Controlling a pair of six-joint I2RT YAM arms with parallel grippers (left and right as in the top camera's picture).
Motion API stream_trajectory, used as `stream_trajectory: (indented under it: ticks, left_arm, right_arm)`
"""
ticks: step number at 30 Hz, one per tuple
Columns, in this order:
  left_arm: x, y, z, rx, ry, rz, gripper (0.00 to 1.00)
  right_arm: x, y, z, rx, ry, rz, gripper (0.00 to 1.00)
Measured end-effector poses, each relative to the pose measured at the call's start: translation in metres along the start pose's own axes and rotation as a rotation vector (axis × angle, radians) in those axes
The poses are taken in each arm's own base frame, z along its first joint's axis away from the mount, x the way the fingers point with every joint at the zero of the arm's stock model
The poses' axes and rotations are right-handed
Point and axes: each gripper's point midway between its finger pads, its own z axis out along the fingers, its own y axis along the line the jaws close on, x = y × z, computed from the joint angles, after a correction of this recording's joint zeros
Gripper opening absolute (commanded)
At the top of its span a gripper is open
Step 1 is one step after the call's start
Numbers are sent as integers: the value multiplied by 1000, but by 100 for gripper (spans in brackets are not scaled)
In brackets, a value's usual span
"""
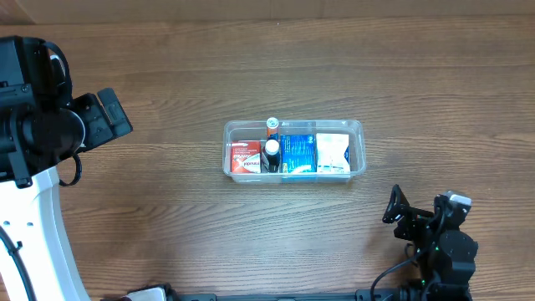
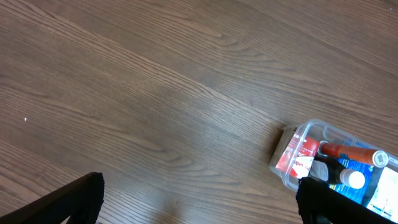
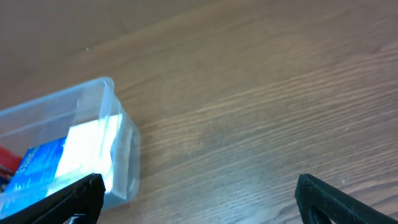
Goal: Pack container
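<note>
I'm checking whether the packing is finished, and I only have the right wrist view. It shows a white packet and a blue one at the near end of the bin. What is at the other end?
Observer: In the overhead view, a red box lies at the far end of the bin.
Operator: Is anything between it and the blue packet?
Observer: Yes, a small bottle with a white cap stands between them.
Operator: Is the left gripper near the bin?
Observer: No. It is open and holds nothing, well off to the side beyond the red box end.
</note>
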Motion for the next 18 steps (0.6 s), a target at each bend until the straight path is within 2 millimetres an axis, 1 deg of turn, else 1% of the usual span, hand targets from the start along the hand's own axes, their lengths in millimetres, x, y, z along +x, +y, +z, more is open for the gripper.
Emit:
stream_trajectory:
  ticks: [4,18]
  left_arm:
    - [0,0,0,0,0,0,100]
    - [0,0,0,0,0,0,100]
  right_arm:
    - [11,-2,4,0,32,0,100]
    - [12,-1,4,-5,34,0,100]
